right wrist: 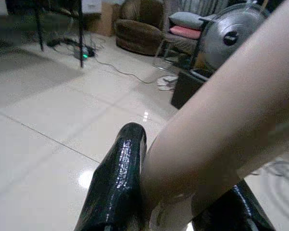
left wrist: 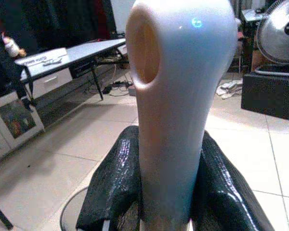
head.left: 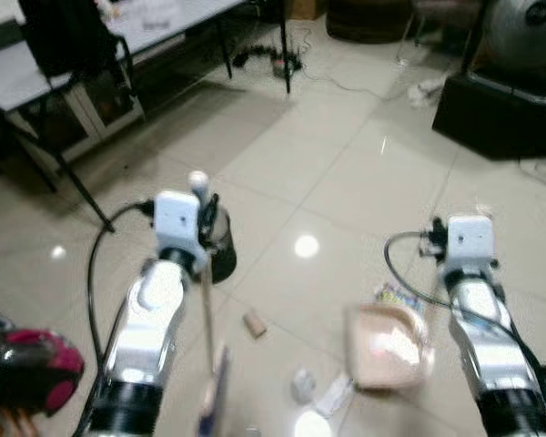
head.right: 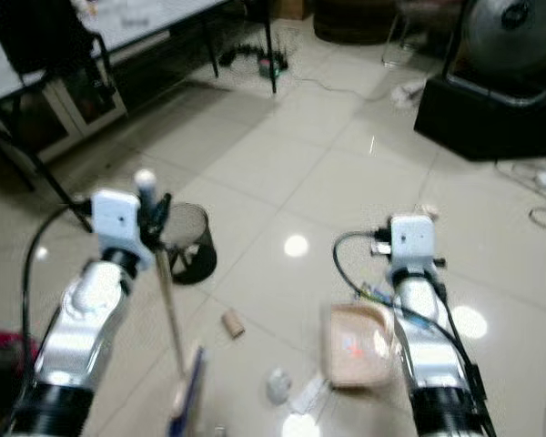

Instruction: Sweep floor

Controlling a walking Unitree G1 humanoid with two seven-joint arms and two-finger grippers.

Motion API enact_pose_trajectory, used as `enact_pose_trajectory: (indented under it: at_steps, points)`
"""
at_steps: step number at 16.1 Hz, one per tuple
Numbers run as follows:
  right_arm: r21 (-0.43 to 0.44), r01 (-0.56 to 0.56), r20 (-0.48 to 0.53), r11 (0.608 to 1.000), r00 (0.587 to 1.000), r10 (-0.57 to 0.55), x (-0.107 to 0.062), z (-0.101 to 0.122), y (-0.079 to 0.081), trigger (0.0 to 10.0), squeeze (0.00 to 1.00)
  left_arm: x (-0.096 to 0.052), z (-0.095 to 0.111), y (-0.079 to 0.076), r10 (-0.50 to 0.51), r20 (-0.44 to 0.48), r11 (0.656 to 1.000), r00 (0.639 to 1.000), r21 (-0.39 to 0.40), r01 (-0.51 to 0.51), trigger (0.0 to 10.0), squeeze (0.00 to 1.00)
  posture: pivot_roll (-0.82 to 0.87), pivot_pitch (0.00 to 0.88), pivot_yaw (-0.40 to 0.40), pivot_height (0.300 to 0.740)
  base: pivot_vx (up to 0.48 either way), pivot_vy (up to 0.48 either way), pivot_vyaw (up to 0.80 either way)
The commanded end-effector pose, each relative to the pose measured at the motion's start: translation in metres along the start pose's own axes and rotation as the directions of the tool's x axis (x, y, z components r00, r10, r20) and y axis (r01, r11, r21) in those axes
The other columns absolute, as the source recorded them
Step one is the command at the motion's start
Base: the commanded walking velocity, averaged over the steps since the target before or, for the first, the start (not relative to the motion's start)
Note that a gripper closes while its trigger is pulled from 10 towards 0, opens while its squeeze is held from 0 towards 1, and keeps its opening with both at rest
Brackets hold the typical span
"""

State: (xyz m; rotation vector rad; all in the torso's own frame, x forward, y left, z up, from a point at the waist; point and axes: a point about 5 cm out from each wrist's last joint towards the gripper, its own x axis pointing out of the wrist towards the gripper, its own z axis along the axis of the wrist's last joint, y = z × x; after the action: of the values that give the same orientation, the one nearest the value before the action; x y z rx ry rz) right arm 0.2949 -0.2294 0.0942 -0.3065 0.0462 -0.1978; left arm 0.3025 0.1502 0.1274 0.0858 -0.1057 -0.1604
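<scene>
My left gripper (head.left: 207,212) is shut on the white broom handle (left wrist: 183,96), whose rounded top has a hanging hole. The thin shaft (head.left: 206,309) runs down to the brush head (head.left: 215,390) near the floor in front of me. My right gripper (right wrist: 173,202) is shut on the pink dustpan handle (right wrist: 231,96). The pink dustpan (head.left: 387,346) hangs low beside the right arm. On the tiles between them lie a cardboard roll (head.left: 254,323), a crumpled white paper (head.left: 302,384) and a white wrapper (head.left: 333,395). A colourful wrapper (head.left: 396,294) lies just behind the dustpan.
A black mesh bin (head.right: 189,241) stands just beyond the left gripper. A red vacuum cleaner (head.left: 27,364) sits at the near left. A table (head.left: 146,23) with black legs stands far left. Cables (head.left: 282,59) and a black box (head.left: 500,109) under a fan lie at the far right.
</scene>
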Motion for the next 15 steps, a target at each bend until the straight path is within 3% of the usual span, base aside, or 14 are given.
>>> enact_pose_trajectory:
  at_steps: [1,2,3,4,6,8,10,13,15]
  points:
    - [-0.056,0.018,0.046,0.998,0.999,-0.016,0.001,0.007,-0.003,10.0,0.00,-0.002,0.003,0.009,0.036,0.030,0.999,0.999,0.014,-0.036,10.0,0.00,-0.01,0.092,0.127,0.740,0.000,0.000,0.00]
    - [-0.078,0.030,0.061,0.997,0.998,-0.025,0.000,0.007,-0.005,10.0,0.00,-0.004,-0.002,0.008,0.042,0.018,0.999,0.999,0.014,-0.042,10.0,0.00,-0.01,0.118,0.125,0.740,0.000,0.000,0.00]
    - [-0.163,0.009,0.093,0.987,0.996,0.006,0.000,0.009,-0.003,10.0,0.00,-0.005,-0.006,0.008,0.057,0.013,0.998,0.998,0.016,-0.057,10.0,0.00,0.00,0.133,0.118,0.740,0.000,0.000,0.00]
    - [-0.176,-0.006,0.100,0.984,0.995,0.024,0.000,0.010,-0.001,10.0,0.00,-0.005,-0.007,0.008,0.074,0.016,0.997,0.997,0.012,-0.074,10.0,0.00,0.00,0.141,0.114,0.740,0.000,0.000,0.00]
    - [-0.148,-0.028,0.105,0.989,0.993,0.044,0.002,0.008,0.009,10.0,0.00,-0.001,-0.009,0.007,0.112,0.038,0.994,0.993,-0.016,-0.111,10.0,0.00,0.01,0.167,0.104,0.740,0.000,0.000,0.00]
    - [-0.130,-0.073,0.101,0.989,0.991,0.087,0.006,0.003,0.030,10.0,0.00,0.004,-0.009,0.000,0.086,0.066,0.996,0.994,-0.021,-0.084,10.0,0.00,0.03,0.196,0.096,0.740,0.000,0.000,0.00]
    - [-0.128,-0.093,0.104,0.987,0.989,0.107,0.008,0.003,0.042,10.0,0.00,0.005,-0.009,0.000,0.086,0.077,0.996,0.993,-0.016,-0.085,10.0,0.00,0.03,0.201,0.095,0.740,0.000,0.000,0.00]
    - [-0.027,-0.123,0.084,0.992,0.989,0.125,0.012,0.007,0.073,10.0,0.00,0.013,-0.009,-0.004,0.065,0.102,0.998,0.993,-0.017,-0.063,10.0,0.00,0.05,0.206,0.096,0.740,0.000,0.000,0.00]
    - [0.036,-0.152,0.074,0.988,0.986,0.149,0.012,0.010,0.093,10.0,0.00,0.022,-0.011,-0.019,-0.009,0.100,0.999,0.995,-0.045,0.014,10.0,0.00,0.05,0.200,0.100,0.740,0.000,0.000,0.00]
